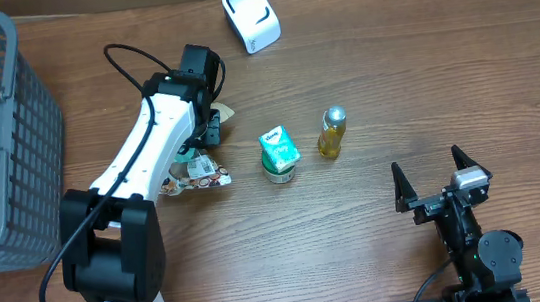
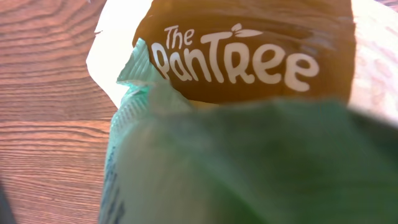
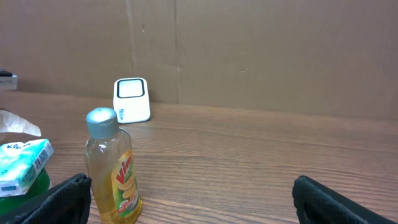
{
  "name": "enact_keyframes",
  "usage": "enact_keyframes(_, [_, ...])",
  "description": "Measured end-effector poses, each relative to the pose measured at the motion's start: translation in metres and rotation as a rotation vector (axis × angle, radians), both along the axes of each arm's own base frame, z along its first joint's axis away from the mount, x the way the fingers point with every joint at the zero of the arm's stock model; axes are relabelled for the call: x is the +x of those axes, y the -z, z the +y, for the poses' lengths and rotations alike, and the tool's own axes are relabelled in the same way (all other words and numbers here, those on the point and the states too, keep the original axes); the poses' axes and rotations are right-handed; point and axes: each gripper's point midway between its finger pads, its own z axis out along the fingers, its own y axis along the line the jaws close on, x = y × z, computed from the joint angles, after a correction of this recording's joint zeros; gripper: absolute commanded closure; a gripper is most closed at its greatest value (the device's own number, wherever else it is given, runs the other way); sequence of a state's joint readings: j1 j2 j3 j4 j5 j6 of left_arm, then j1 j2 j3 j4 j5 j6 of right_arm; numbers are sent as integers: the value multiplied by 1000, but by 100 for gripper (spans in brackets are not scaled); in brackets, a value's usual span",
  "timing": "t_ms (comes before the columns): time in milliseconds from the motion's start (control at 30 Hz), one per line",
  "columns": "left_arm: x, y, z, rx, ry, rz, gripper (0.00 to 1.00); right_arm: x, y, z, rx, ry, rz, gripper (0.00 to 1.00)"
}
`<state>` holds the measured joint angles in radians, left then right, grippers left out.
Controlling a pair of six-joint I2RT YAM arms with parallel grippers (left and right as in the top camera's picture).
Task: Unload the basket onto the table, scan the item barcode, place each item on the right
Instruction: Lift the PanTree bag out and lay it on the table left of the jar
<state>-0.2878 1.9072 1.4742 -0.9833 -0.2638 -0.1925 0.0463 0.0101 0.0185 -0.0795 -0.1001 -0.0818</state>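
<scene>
Currently my left gripper [image 1: 213,127] is clamped on a green packet [image 2: 249,68]. My fingers are hidden behind it, and the wrapper fills the lower part of the left wrist view, with the brown PanTree packet beyond. It sits left of the green carton [image 1: 279,155], well apart from the white scanner [image 1: 252,16] at the table's far side. My right gripper [image 1: 426,162] is spread wide, holding nothing, on the near side of the yellow bottle [image 1: 331,131].
</scene>
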Motion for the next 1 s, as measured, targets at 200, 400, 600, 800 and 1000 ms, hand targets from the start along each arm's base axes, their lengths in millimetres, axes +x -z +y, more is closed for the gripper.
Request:
enact_keyframes(200, [5, 2, 4, 44, 0, -26, 74, 0, 0, 0, 0, 0, 0, 0])
enact_keyframes(400, [-12, 27, 9, 68, 4, 13, 29, 0, 0, 0, 0, 0, 0, 0])
enact_keyframes(600, [-23, 22, 12, 81, -3, 66, 4, 0, 0, 0, 0, 0, 0, 0])
enact_keyframes(800, [9, -35, -11, -86, -3, -4, 81, 0, 0, 0, 0, 0, 0, 0])
enact_keyframes(1000, [11, -39, -11, -206, -27, 15, 96, 0, 0, 0, 0, 0, 0, 0])
